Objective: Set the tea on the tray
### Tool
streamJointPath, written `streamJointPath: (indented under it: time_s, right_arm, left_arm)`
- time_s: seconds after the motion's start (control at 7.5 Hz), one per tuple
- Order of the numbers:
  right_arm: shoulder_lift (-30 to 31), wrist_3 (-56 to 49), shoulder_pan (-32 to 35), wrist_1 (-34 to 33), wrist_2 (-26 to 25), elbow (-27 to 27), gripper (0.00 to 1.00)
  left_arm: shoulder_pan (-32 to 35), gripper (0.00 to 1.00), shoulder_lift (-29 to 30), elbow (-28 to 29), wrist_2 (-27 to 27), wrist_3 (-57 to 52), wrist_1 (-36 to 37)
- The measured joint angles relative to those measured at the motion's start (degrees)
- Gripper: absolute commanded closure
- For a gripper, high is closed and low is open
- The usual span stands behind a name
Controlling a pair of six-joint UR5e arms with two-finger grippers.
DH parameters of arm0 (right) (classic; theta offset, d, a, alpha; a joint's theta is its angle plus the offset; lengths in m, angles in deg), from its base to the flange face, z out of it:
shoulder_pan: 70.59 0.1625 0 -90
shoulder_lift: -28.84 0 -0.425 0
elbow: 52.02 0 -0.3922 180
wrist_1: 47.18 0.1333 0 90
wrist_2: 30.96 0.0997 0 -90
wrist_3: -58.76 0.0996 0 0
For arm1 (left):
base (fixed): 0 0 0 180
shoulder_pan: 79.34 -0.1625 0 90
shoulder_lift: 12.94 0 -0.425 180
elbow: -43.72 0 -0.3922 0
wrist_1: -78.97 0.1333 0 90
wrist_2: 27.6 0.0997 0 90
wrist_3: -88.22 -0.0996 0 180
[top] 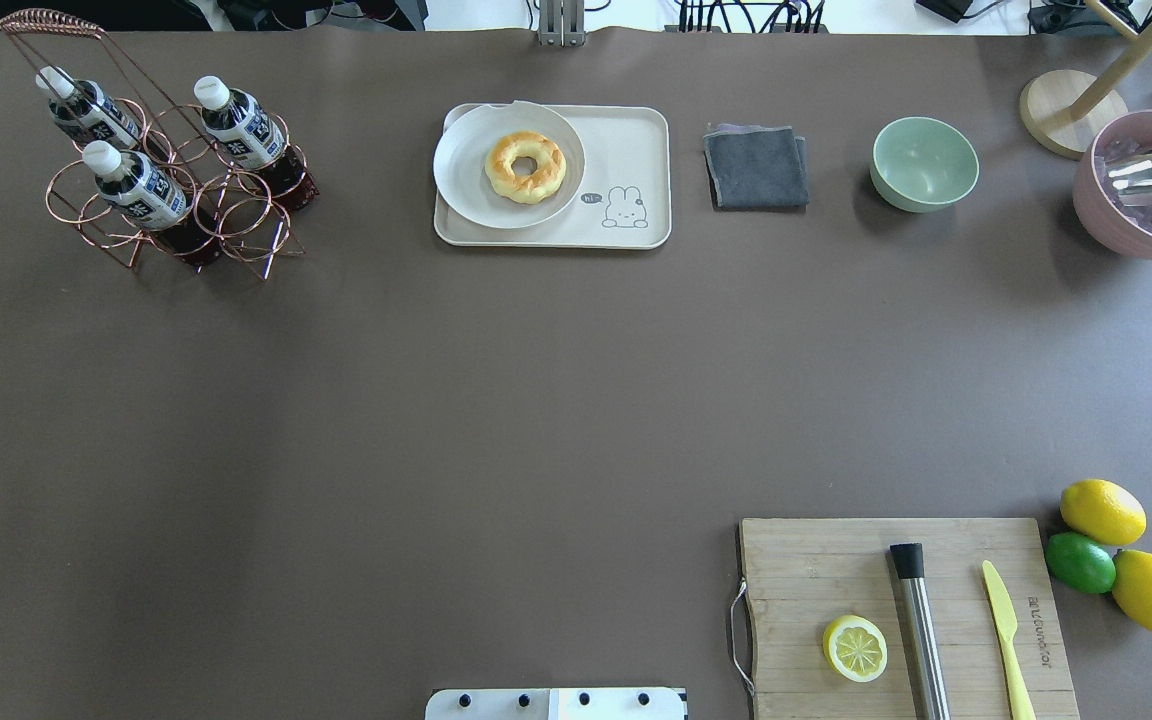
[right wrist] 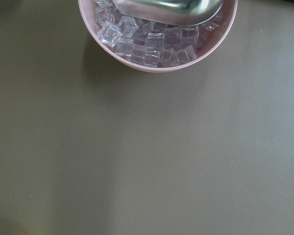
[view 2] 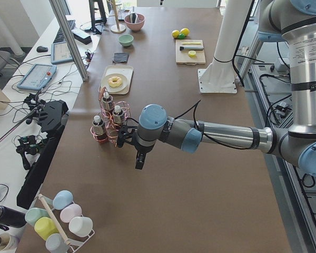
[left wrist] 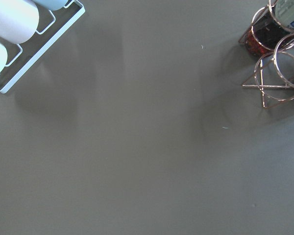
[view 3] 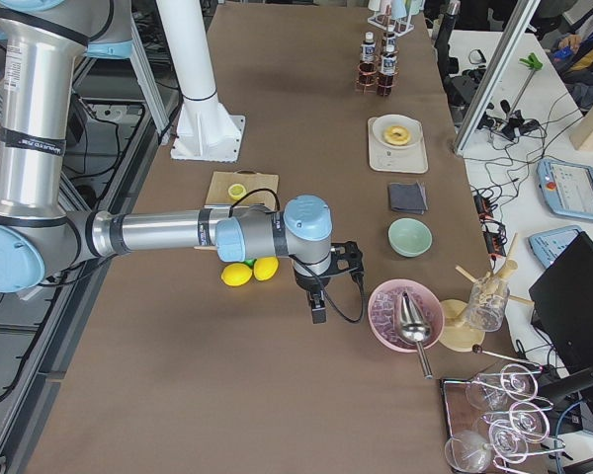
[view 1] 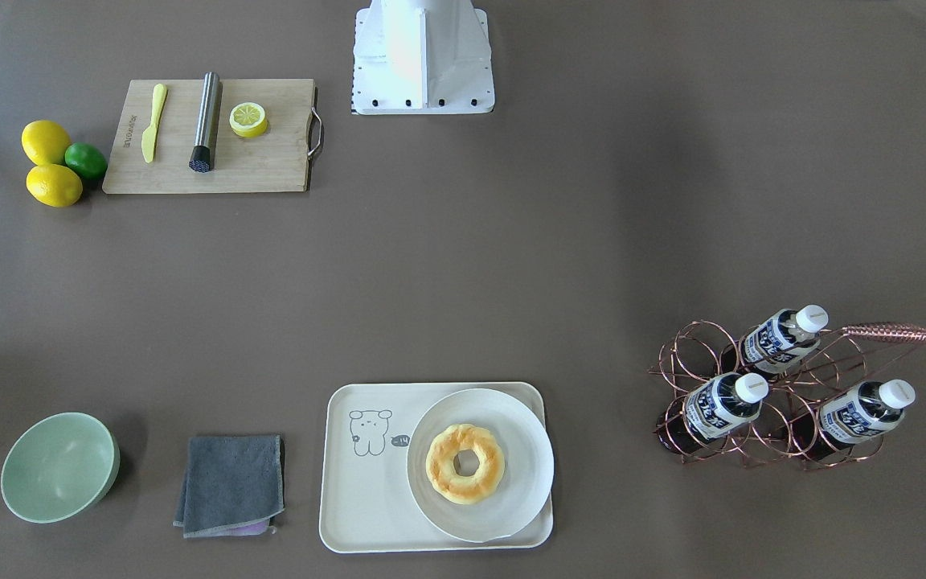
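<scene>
You have three small clear plastic tea bottles [view 1: 724, 406], dark brown inside, each with a smooth white cap and a navy-and-white printed label. All three lean tilted in the rings of a copper wire rack [view 1: 788, 390] with a twisted handle, at the left-arm end of the matte brown table [view 1: 463, 281]. None of them is on the tray, which lies well apart from the rack along the same far edge.

The cream rectangular tray [view 1: 366, 498] has rounded corners, a raised rim and a grey rabbit line drawing. A round off-white plate [view 1: 527, 458] covers the half nearer the rack and carries a glazed golden ring doughnut [view 1: 465, 464].

Your left gripper [view 2: 139, 161] hangs over bare tabletop just beside the rack, pointing down. Only the side view shows it, so you cannot tell whether its fingers are apart or together. The right gripper [view 3: 318, 311] hangs near a pink round bowl [right wrist: 137, 63] of clear ice cubes with a shiny steel scoop [right wrist: 166, 10]; its fingers cannot be judged either.

Beyond the tray sit a folded grey cloth [view 1: 230, 482] and a pale green bowl [view 1: 59, 466].
</scene>
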Motion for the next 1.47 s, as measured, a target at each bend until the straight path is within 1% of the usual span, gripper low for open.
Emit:
streamJointPath:
  time_s: [0.27, 0.4, 0.53, 0.8, 0.93, 1.2, 1.33, 1.47]
  right_arm:
    - [0.4, 0.0, 0.0, 0.1, 1.3, 0.2, 0.00]
    - [0.6, -0.1, 0.0, 0.3, 2.8, 0.5, 0.00]
    - [0.7, -0.1, 0.0, 0.5, 3.7, 0.6, 0.00]
    - [0.8, -0.4, -0.1, 0.6, 4.4, 0.8, 0.00]
    - [0.9, -0.6, -0.2, 0.6, 4.7, 0.7, 0.00]
    - [0.7, -1.0, -1.1, 0.6, 5.3, 0.3, 0.00]
    - [0.6, -1.0, -1.7, 0.6, 5.3, 0.3, 0.00]
    - [0.6, -1.1, -2.0, 0.6, 5.4, 0.3, 0.00]
  left_arm:
    - [-0.8, 0.03, -1.8, -1.7, -1.3, 5.5, -5.9]
    - [-2.6, 0.03, -1.3, -2.5, -1.2, 8.6, -8.0]
    - [-5.1, 0.03, 1.0, -2.9, -1.1, 10.5, -8.8]
    - [-10.1, 0.03, 5.0, -4.6, -0.9, 17.9, -9.7]
    - [-13.0, 0.03, 6.7, -5.0, 1.3, 19.9, -9.8]
    - [-21.5, 0.03, 9.3, -4.8, 12.6, 21.6, -10.0]
    - [-23.7, 0.03, 10.8, -4.4, 15.2, 22.7, -10.0]
    - [-24.8, 0.03, 11.9, -3.9, 15.7, 24.3, -10.0]
